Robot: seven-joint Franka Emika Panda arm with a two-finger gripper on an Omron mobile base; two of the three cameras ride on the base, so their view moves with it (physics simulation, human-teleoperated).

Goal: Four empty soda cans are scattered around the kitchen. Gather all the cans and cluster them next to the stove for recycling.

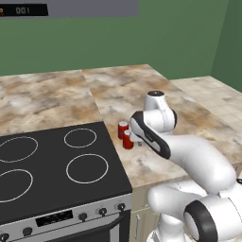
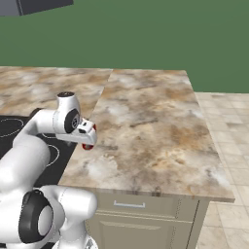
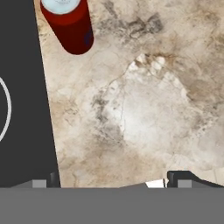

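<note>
Cans (image 1: 125,135) stand upright on the table (image 2: 155,126) just beside the stove (image 1: 52,165), one showing at the hand view's top. Claw (image 3: 111,177) hangs spread and empty over bare table, the can (image 3: 68,24) ahead of it, toward the stove edge.

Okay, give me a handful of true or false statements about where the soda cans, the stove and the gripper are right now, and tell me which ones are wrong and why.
1. Two red soda cans stand on the counter just right of the stove. True.
2. The cans sit on top of a burner ring. False: they are on the marble counter, off the black glass.
3. The gripper is open with nothing between its fingertips. True.
4. In the hand view, a can lies on its side. False: it stands upright, silver top showing.
5. The gripper is over the counter close to the stove's edge. True.
</note>
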